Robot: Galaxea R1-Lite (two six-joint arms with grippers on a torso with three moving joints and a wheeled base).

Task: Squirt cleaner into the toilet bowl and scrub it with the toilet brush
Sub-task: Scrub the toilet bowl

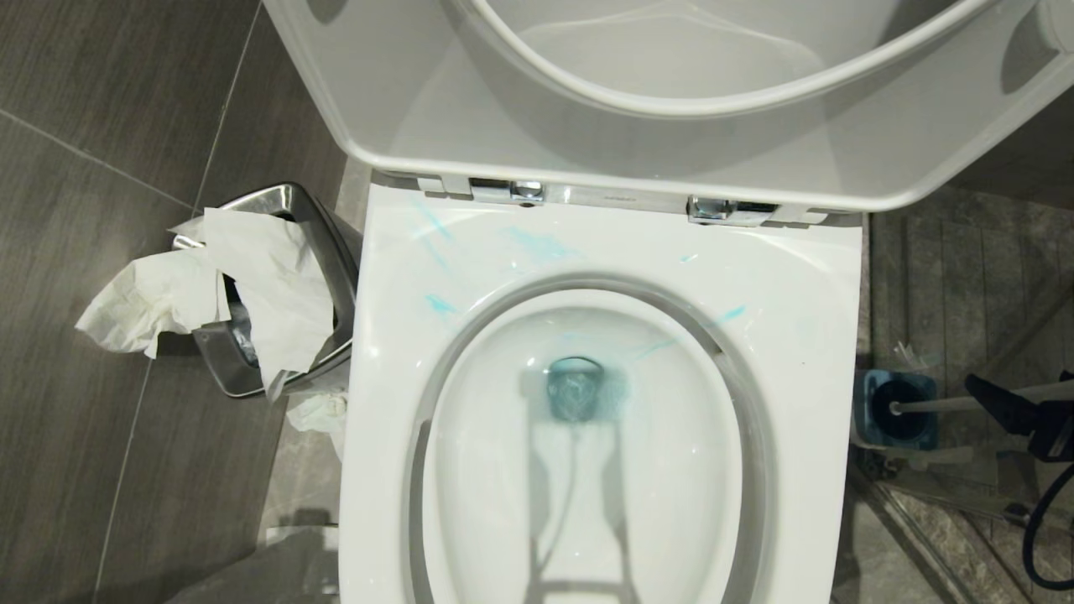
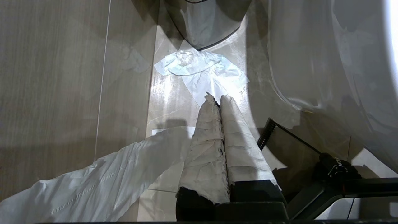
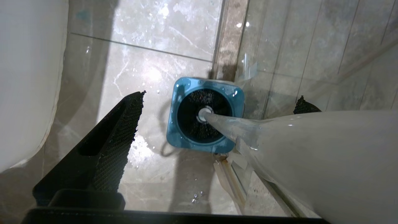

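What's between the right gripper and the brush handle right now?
Nothing visible. The right gripper stands open around the brush, whose head sits in its holder beside the bowl.

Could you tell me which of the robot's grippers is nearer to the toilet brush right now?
The right gripper: open, its fingers flank the toilet brush handle above the holder. The left gripper hangs shut over floor tissue beside the bin.
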